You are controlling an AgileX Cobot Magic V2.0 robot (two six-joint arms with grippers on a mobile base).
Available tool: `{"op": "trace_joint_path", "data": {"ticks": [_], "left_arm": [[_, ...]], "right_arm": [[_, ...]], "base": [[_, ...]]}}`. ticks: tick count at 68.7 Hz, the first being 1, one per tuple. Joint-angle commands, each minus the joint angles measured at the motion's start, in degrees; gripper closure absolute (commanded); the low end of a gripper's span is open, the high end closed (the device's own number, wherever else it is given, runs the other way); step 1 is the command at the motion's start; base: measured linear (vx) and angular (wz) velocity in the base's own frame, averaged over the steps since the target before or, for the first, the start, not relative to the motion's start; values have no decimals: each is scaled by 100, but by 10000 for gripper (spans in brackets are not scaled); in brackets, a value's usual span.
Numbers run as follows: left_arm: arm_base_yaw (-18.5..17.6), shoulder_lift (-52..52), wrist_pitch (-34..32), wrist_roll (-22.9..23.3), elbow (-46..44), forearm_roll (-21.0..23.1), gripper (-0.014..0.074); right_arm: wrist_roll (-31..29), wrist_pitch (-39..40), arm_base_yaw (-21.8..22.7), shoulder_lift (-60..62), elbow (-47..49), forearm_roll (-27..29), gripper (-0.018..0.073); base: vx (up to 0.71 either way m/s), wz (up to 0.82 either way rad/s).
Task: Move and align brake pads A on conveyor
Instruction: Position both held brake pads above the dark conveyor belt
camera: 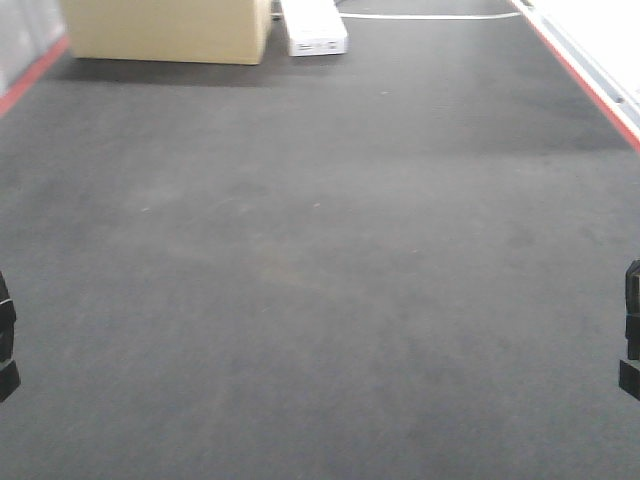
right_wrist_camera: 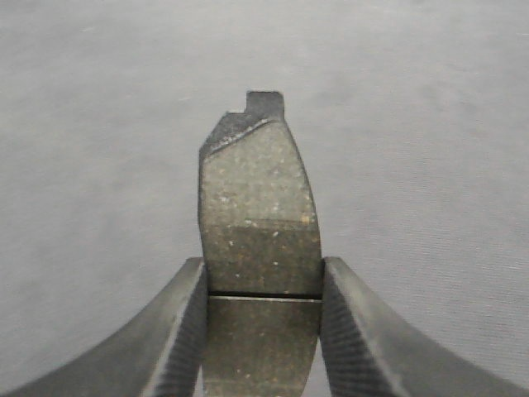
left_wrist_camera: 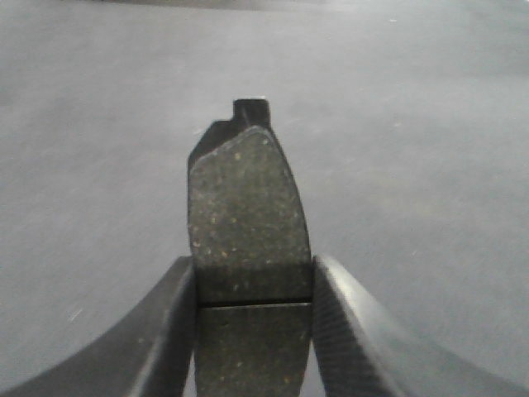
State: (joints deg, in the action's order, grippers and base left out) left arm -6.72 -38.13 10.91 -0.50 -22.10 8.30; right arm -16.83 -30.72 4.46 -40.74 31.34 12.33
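Note:
My left gripper (left_wrist_camera: 254,285) is shut on a brake pad A (left_wrist_camera: 246,215), a dark speckled pad with a centre groove, held lengthwise above the conveyor (left_wrist_camera: 413,165). In the right wrist view my right gripper (right_wrist_camera: 263,285) is likewise shut on a second brake pad A (right_wrist_camera: 258,207), also over the conveyor (right_wrist_camera: 413,124). The front view shows only the dark belt of the conveyor (camera: 320,260), with a sliver of the left gripper (camera: 6,345) at the left edge and of the right gripper (camera: 631,335) at the right edge. No pads lie on the belt there.
A cardboard box (camera: 165,30) stands at the far left of the belt, with a white device (camera: 315,28) beside it. Red stripes (camera: 585,75) run along both belt edges. A pale table (camera: 600,25) borders the right side.

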Motion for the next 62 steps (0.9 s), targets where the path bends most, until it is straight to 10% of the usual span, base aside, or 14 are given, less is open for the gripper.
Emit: {"op": "trace_joint_path", "data": {"ticks": [1,62], "left_arm": [[-38,17,-520,6,-197,60,493],[-38,17,-520,6,-197,60,493]], "right_arm": [[-19,446,19,24,176,69,565],[-19,446,19,24,176,74,565]], "base": [[13,-25],[4,-3]]}}
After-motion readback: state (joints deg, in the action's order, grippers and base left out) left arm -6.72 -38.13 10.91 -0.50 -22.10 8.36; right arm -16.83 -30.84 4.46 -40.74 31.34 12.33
